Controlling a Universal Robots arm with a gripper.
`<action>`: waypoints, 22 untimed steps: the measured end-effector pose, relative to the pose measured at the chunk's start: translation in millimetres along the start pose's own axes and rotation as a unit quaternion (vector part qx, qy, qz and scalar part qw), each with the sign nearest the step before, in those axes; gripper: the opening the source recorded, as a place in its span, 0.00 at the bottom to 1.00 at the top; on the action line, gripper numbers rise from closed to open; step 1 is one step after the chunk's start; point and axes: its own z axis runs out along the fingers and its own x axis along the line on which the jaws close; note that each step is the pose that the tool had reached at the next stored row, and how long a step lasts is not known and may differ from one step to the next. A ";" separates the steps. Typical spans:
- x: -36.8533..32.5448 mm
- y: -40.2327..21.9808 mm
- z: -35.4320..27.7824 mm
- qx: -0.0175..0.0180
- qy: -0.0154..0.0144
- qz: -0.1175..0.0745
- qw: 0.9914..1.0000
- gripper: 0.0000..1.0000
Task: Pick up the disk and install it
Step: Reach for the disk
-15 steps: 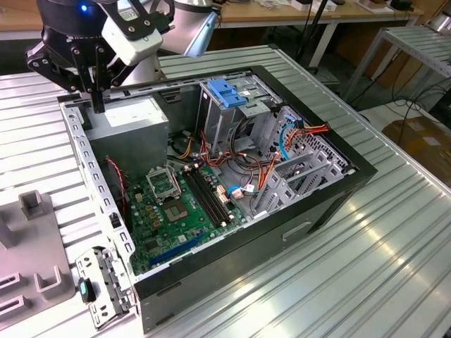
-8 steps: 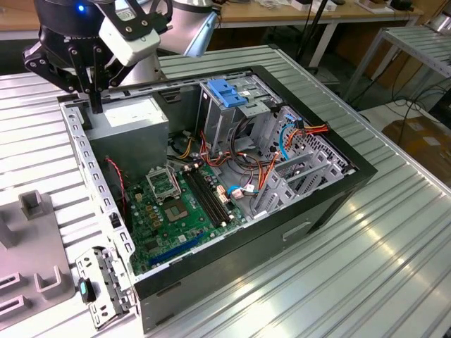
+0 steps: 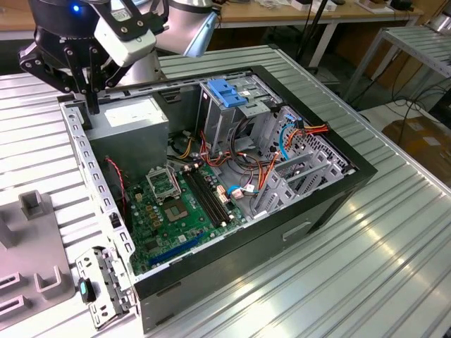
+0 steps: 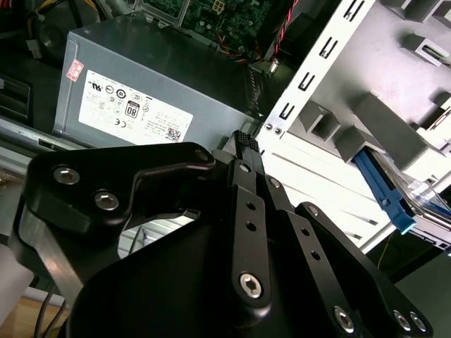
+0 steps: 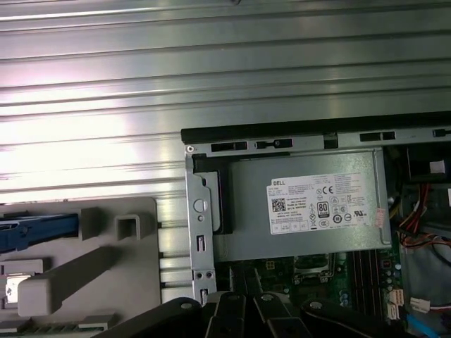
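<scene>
The ribbed aluminium table (image 3: 394, 232) takes up most of the exterior view. On it lies the black, open-topped computer case (image 3: 232, 278), its long axis running from about eight o'clock to two o'clock.

Inside the case, the grey metal power supply box (image 3: 130, 120) fills the eleven o'clock corner. The grey metal drive cage (image 3: 243, 123) with its light-blue plastic latch plate (image 3: 227, 93) stands near one o'clock, ringed by orange, red and blue cables. That side looks crowded.

Outside the case, at eight o'clock, sits a pale grey moulded fixture (image 3: 28, 246) with slots and posts. Bare table separates it from the case's perforated silver edge rail (image 3: 88, 169), and nothing stands above that strip.

The black linkage gripper (image 3: 91, 107) hangs at eleven o'clock, over the corner where the rail meets the power supply. Whether it touches either one, I cannot tell. In the second wrist view its jaws are drawn together at the tip (image 4: 243, 141), with nothing between them.

The disk, a flat black drive with bright blue rails (image 5: 39, 232), lies in the grey fixture in both wrist views (image 4: 384, 190), well apart from the gripper and outside the case.

By my reading the task has barely started, since the disk is neither lifted nor seated. The rail's raised lip is the edge lying between the fixture and the cage.
</scene>
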 end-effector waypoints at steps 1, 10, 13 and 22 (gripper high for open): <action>0.4 0.0 0.0 0.000 0.000 0.000 1.000 0.11; 5.7 -0.4 0.0 0.000 0.001 0.000 1.000 0.11; 6.9 -0.5 0.0 0.000 0.001 0.000 1.000 0.11; 10.6 -0.8 0.1 0.000 0.002 0.000 1.000 0.11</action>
